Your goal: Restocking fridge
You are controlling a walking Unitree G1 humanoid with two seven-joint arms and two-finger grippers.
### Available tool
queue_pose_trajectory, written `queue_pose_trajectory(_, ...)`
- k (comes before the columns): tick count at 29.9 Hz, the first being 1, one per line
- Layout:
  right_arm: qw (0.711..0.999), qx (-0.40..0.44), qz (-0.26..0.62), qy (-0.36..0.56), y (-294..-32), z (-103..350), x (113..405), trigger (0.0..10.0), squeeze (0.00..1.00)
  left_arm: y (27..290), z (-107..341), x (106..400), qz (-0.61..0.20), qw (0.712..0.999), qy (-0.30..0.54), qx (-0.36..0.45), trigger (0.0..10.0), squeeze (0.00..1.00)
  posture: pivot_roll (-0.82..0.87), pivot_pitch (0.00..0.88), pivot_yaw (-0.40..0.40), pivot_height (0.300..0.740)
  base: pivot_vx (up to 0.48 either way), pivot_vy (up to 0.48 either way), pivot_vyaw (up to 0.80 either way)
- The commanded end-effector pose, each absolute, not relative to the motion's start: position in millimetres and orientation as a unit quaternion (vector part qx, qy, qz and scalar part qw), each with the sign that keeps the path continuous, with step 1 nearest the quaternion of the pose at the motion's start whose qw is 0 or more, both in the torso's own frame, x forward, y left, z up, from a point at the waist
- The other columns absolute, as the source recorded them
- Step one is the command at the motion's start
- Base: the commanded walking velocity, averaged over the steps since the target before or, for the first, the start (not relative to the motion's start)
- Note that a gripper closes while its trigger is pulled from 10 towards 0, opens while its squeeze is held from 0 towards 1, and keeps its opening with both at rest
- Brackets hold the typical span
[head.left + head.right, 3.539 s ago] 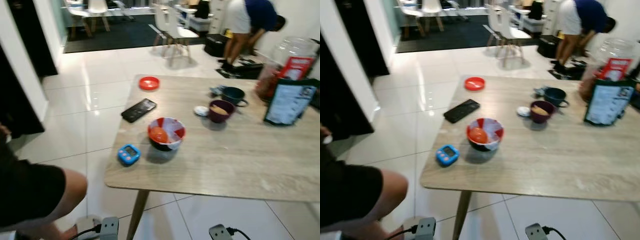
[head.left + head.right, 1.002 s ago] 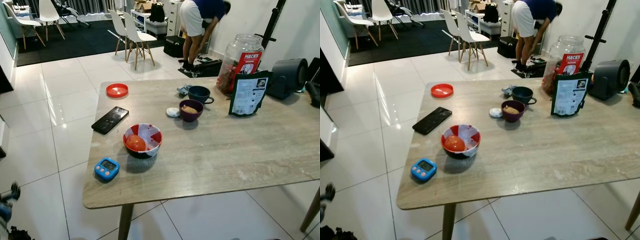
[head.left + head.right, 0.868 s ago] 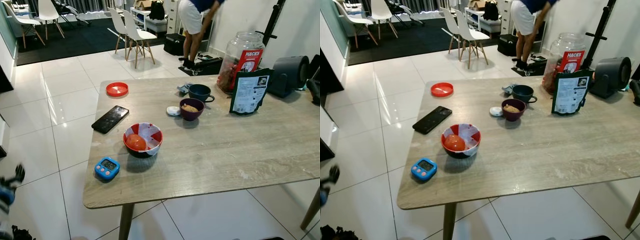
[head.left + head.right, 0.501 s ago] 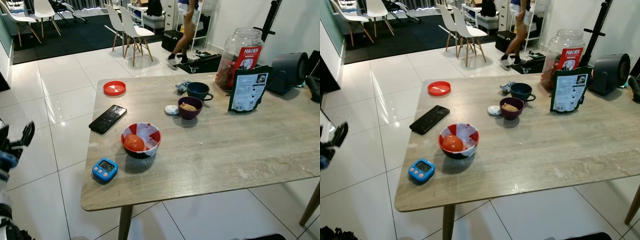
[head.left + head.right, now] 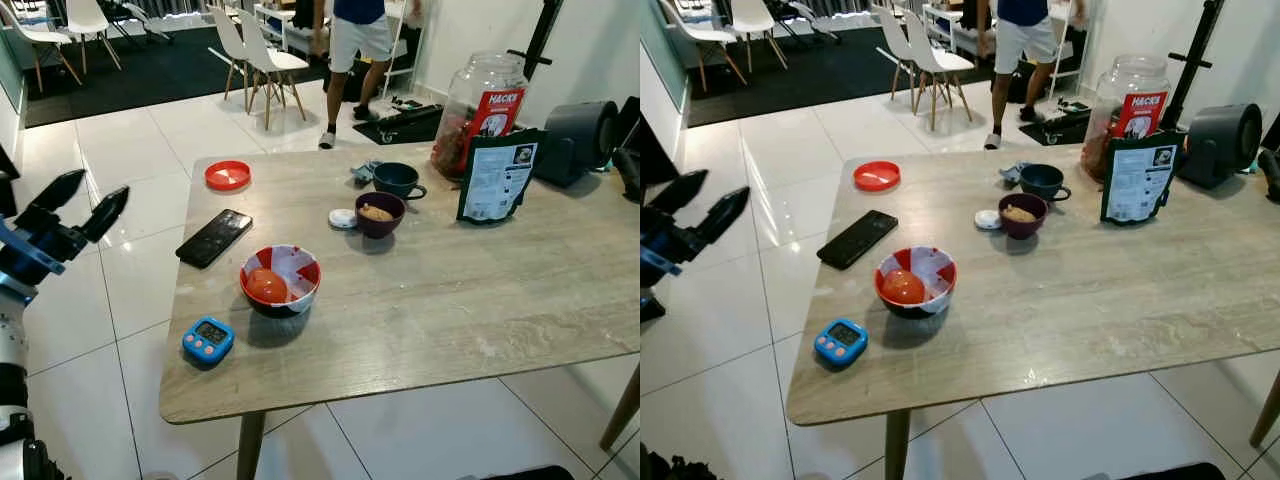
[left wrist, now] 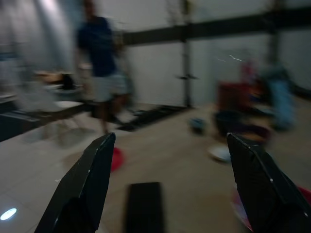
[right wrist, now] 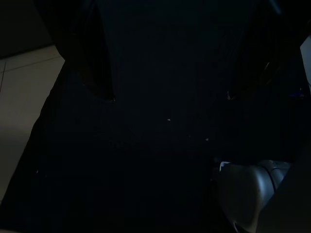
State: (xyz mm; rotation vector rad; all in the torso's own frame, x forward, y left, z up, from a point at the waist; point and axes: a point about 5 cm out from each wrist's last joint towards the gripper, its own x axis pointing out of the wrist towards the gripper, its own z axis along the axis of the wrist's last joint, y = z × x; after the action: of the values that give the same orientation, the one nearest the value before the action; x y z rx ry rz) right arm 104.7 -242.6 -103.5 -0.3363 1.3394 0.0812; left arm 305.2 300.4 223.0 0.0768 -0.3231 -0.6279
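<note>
A red-and-white bowl (image 5: 300, 266) stands near the left end of the wooden table (image 5: 470, 290), with a round orange-red fruit (image 5: 266, 285) inside it. My left gripper (image 5: 95, 190) is raised over the floor to the left of the table, open and empty, and points toward the table. The left wrist view, blurred, looks past the left gripper (image 6: 170, 141) at a black phone (image 6: 144, 206) and a red lid (image 6: 116, 158). The right wrist view is almost black; the right arm hangs idle.
A black phone (image 5: 214, 237), a blue timer (image 5: 209, 340) and a red lid (image 5: 228, 175) lie around the bowl. Farther back are a purple bowl (image 5: 380, 214), a dark cup (image 5: 396, 180), a black bag (image 5: 496, 175) and a big jar (image 5: 478, 100). A person (image 5: 357, 40) stands behind the table by white chairs (image 5: 250, 45).
My left gripper has risen from the lower left corner to beside the table. The person behind the table has straightened up and stepped left. The things on the table have stayed put.
</note>
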Motion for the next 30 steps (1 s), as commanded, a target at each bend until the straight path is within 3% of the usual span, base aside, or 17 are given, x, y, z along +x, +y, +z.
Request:
queue_pose_trajectory(1, 0.774, -0.150, 0.037, 0.615, -241, -103, 107, 10.0, 0.00, 291, 229, 306, -0.350, 0.924, -0.134, 0.074, 10.0, 0.00, 0.02, 0.000, 0.028, 0.740, 0.000, 0.000, 0.00)
queue_pose_trajectory(9, 0.774, -0.149, 0.038, 0.615, -240, -104, 106, 10.0, 0.00, 240, 223, 310, -0.463, 0.873, -0.082, 0.126, 10.0, 0.00, 0.02, 0.000, 0.027, 0.740, 0.000, 0.000, 0.00)
queue_pose_trajectory(20, 0.773, -0.149, 0.039, 0.616, -239, -104, 105, 10.0, 0.00, 216, 209, 314, -0.497, 0.842, -0.027, 0.207, 10.0, 0.00, 0.02, 0.000, 0.027, 0.740, 0.000, 0.000, 0.00)
queue_pose_trajectory(21, 0.772, -0.149, 0.039, 0.616, -240, -104, 105, 10.0, 0.00, 210, 206, 315, -0.508, 0.830, -0.016, 0.228, 10.0, 0.00, 0.02, 0.000, 0.027, 0.740, 0.000, 0.000, 0.00)
queue_pose_trajectory(22, 0.772, -0.149, 0.039, 0.617, -239, -104, 104, 10.0, 0.00, 198, 203, 318, -0.541, 0.798, 0.006, 0.267, 10.0, 0.00, 0.01, 0.000, 0.029, 0.740, 0.000, 0.000, 0.00)
queue_pose_trajectory(26, 0.772, -0.149, 0.039, 0.617, -239, -105, 103, 10.0, 0.00, 190, 201, 318, -0.564, 0.776, 0.019, 0.281, 10.0, 0.00, 0.01, 0.000, 0.033, 0.740, 0.000, 0.000, 0.00)
queue_pose_trajectory(28, 0.771, -0.149, 0.039, 0.618, -239, -105, 102, 10.0, 0.00, 178, 199, 319, -0.587, 0.750, 0.029, 0.304, 10.0, 0.00, 0.01, 0.000, 0.038, 0.740, 0.000, 0.000, 0.00)
queue_pose_trajectory(30, 0.771, -0.149, 0.039, 0.618, -239, -105, 102, 10.0, 0.00, 178, 199, 319, -0.587, 0.750, 0.029, 0.304, 10.0, 0.00, 0.01, 0.000, 0.038, 0.740, 0.000, 0.000, 0.00)
